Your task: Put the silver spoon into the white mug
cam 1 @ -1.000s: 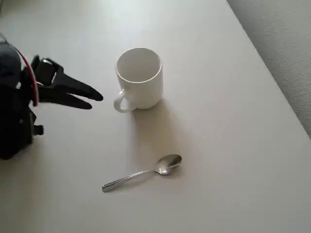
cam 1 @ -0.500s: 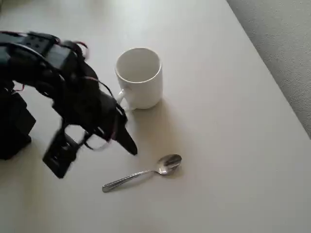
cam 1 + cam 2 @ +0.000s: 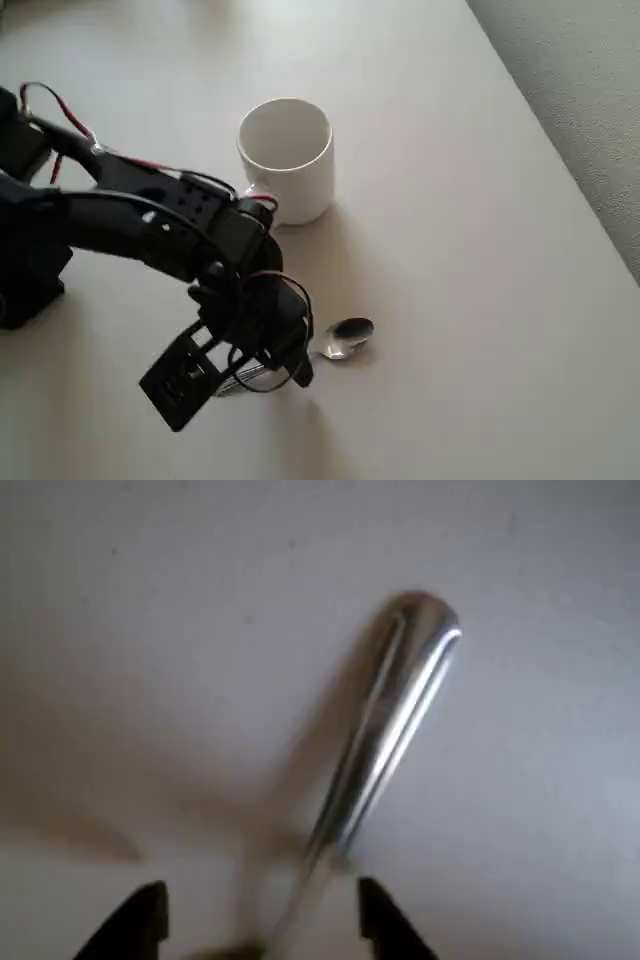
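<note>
Lying diagonally, silver spoon handle lower-left

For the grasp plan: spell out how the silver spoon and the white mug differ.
The silver spoon lies flat on the table; the white mug stands upright, mouth up. The spoon is slim, shiny metal; the mug is bulky, glossy white. The gripper straddles the spoon's handle; the mug stands apart from it. Both rest on the same table.

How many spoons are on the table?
1. The silver spoon lies flat on the table, below the white mug in the overhead view; the end effector straddles its handle, open.
</note>
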Available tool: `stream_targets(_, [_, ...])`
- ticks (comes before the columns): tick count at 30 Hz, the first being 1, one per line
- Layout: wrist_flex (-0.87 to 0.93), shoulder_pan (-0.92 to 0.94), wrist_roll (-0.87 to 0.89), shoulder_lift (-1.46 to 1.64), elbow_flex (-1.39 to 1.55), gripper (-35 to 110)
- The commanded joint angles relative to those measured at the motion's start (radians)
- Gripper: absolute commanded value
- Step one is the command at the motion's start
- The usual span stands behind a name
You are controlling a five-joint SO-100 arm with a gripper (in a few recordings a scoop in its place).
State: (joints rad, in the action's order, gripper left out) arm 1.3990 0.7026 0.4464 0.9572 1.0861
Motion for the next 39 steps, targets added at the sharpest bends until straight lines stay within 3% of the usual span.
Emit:
stream_targets(1, [0.072,0.017,0.006,-0.080,-0.216,23])
stream_targets(7, [0.261,0.017,0.006,-0.304,-0.565,18])
stream_targets(12, [0.445,0.014,-0.005,-0.535,-0.973,1])
stream_targets(24, [0.446,0.008,-0.087,-0.483,-0.973,-2])
stream_targets(39, [0.456,0.037,-0.178,-0.077,-0.940,-2])
